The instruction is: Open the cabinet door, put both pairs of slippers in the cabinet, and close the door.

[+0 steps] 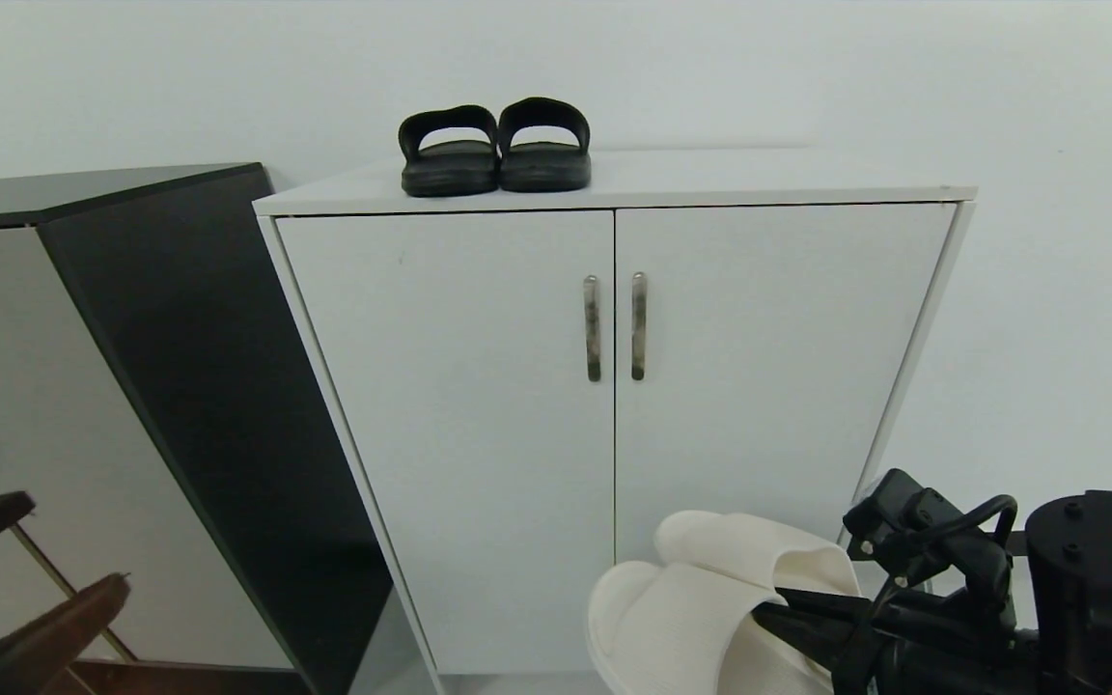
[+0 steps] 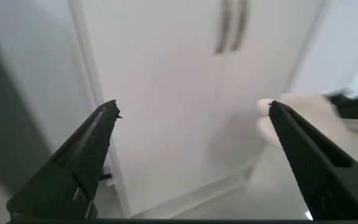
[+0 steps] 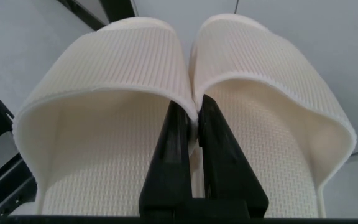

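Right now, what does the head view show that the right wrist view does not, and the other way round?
Head view, not the right wrist view: the black slippers side by side on top of the white cabinet, its two doors shut, the handles close together at the middle, and a dark cabinet to its left.
Right wrist view, not the head view: the right gripper seen close, its fingers pinched on the inner strap edges of the pair it holds.
Both: the white slippers, held together by that gripper.

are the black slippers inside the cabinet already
No, the black slippers sit side by side on top of the cabinet.
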Motion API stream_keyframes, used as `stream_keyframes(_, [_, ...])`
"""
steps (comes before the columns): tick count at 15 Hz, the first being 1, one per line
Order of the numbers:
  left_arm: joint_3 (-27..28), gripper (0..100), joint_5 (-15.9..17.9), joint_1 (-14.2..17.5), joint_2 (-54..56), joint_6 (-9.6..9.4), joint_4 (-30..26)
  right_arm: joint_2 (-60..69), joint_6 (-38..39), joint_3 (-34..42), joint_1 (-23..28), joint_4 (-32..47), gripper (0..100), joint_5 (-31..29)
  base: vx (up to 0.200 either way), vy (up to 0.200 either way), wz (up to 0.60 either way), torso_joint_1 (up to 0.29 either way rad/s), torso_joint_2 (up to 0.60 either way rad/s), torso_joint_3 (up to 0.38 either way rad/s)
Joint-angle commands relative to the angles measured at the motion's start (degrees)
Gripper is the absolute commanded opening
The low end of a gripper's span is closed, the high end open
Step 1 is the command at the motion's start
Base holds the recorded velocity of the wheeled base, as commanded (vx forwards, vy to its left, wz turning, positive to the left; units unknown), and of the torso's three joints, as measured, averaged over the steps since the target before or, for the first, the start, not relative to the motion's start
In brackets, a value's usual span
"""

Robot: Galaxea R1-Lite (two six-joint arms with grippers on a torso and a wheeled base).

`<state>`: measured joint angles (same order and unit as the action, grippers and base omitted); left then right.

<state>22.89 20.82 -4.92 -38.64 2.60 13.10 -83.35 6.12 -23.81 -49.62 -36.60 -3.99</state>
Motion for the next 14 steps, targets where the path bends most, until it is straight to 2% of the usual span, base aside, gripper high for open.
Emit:
stream_keyframes(1, [5.2, 100, 0.6, -8.9, -10.7, 0.04, 1.1, 0.6, 0.0, 0.1, 0.0, -0.1, 0, 0.0, 0.000, 0.000, 0.00, 0.000, 0.00, 0.000])
stream_keyframes(2, [6.5, 100, 0.3, -12.2, -12.7, 0.13, 1.1, 0.6, 0.0, 0.1, 0.0, -0.1, 0, 0.0, 0.000, 0.000, 0.00, 0.000, 0.00, 0.000])
stream_keyframes(5, [11.0, 100, -4.3, -23.3, -21.3, 0.30, 1.6, 0.8, -0.1, 0.1, 0.0, -0.3, 0, -0.1, 0.000, 0.000, 0.00, 0.000, 0.00, 0.000])
stream_keyframes(6, [12.2, 100, -4.8, -25.0, -23.8, 0.30, 2.9, 1.1, -0.1, 0.2, 0.0, -0.8, 0, 0.0, 0.000, 0.000, 0.00, 0.000, 0.00, 0.000])
stream_keyframes(9, [16.1, 100, -5.0, -30.2, -30.3, 1.01, 6.3, 0.6, -0.1, 0.3, 0.0, -1.1, 0, 0.0, 0.000, 0.000, 0.00, 0.000, 0.00, 0.000])
stream_keyframes(12, [20.7, 100, -4.9, -31.6, -37.2, 1.01, 7.5, 0.6, 0.0, 0.4, 0.0, -1.5, 0, 0.0, 0.000, 0.000, 0.00, 0.000, 0.00, 0.000])
stream_keyframes(13, [22.1, 100, -4.8, -31.6, -40.6, 1.09, 10.4, 0.6, -0.1, 0.3, 0.0, -1.5, 0, 0.0, 0.000, 0.000, 0.00, 0.000, 0.00, 0.000])
stream_keyframes(14, [23.2, 100, -4.4, -31.6, -44.3, 1.97, 14.9, 0.6, -0.1, 0.5, 0.0, -1.4, 0, 0.0, 0.000, 0.000, 0.00, 0.000, 0.00, 0.000])
